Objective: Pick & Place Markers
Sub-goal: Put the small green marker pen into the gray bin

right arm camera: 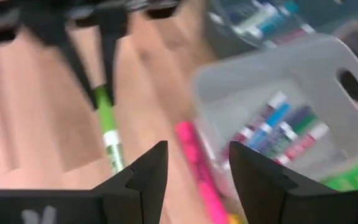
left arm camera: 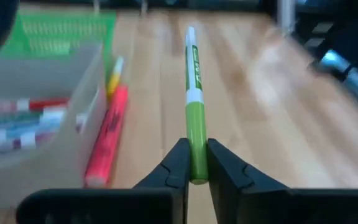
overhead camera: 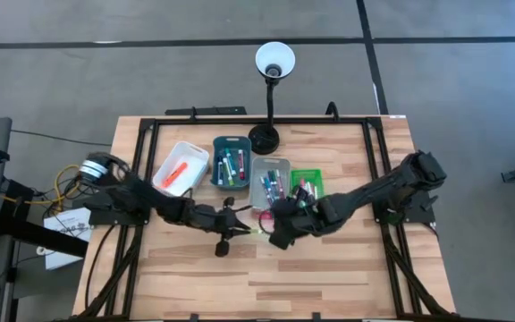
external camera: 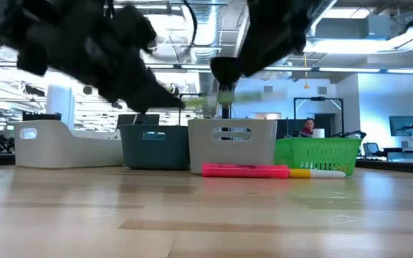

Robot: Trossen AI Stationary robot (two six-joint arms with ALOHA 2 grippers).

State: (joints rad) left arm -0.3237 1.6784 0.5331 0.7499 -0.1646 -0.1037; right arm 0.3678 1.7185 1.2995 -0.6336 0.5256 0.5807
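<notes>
High view: both arms reach in to the table's middle, just in front of a row of four trays — white tray (overhead camera: 179, 167), dark teal tray (overhead camera: 231, 160), clear grey tray (overhead camera: 269, 179), green basket (overhead camera: 307, 182). The left gripper (overhead camera: 236, 229) and right gripper (overhead camera: 274, 231) nearly meet; a green marker (overhead camera: 256, 231) shows only as a pale sliver between them, the arms covering the rest. Markers lie in the teal and grey trays, an orange one in the white tray; single caps are too small to sort. A black desk lamp (overhead camera: 269, 94) stands behind the trays. Low view: both arms are blurred dark masses overhead, and the green marker (external camera: 208, 102) is a smeared streak held level above the tray tops. A pink highlighter (external camera: 244, 170) and a yellow-capped marker (external camera: 321, 173) lie on the wood in front of the grey tray and green basket, end to end; contact cannot be judged. Left wrist view: the left gripper (left arm camera: 192, 167) pinches the green marker (left arm camera: 194, 118) at its green end, fingers pressed on the barrel; the pink highlighter (left arm camera: 107, 138) lies beside the grey tray. Right wrist view: the right gripper (right arm camera: 199, 168) has fingers spread, holding nothing; the green marker (right arm camera: 107, 127) sits ahead, clamped by the other arm's blurred fingers, its far end cut off behind the near finger.
</notes>
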